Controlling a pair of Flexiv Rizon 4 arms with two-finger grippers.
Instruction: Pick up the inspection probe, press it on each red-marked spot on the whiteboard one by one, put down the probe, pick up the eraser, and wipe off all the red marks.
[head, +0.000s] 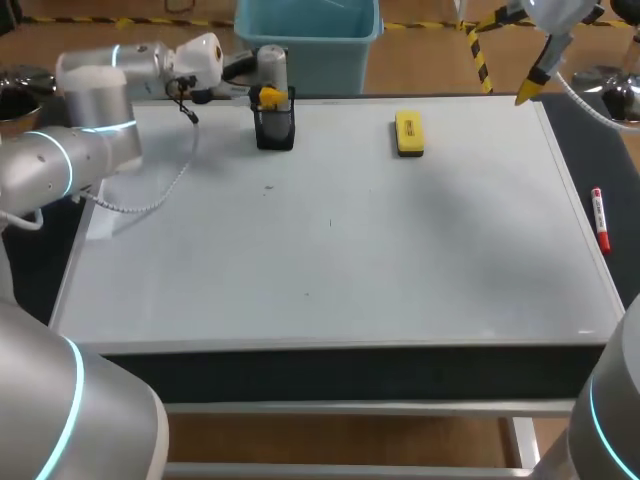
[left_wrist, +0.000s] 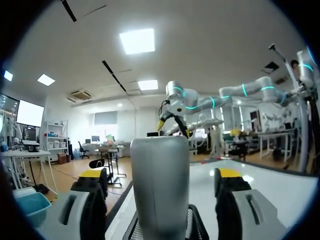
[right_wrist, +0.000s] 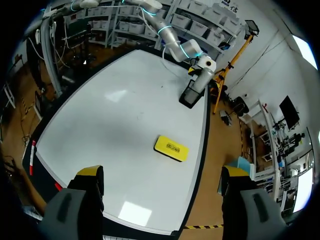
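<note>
Probe (head: 272, 68), a smooth grey cylinder, stands upright in a black mesh holder (head: 275, 130) at the whiteboard's (head: 330, 250) far edge, with the yellow eraser (head: 408, 133) nearby. From my left wrist, my left claw (left_wrist: 161, 176) straddles it, spread and not touching. From my right wrist, my right claw (right_wrist: 163, 172) hangs spread, with the eraser ahead.

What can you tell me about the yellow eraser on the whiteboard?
The yellow eraser is a rectangular block, its top bright yellow with a small label, its lower edge darker. It lies flat on the whiteboard near the far edge, apart from the black holder to its left. Nothing but the board touches it.
</note>
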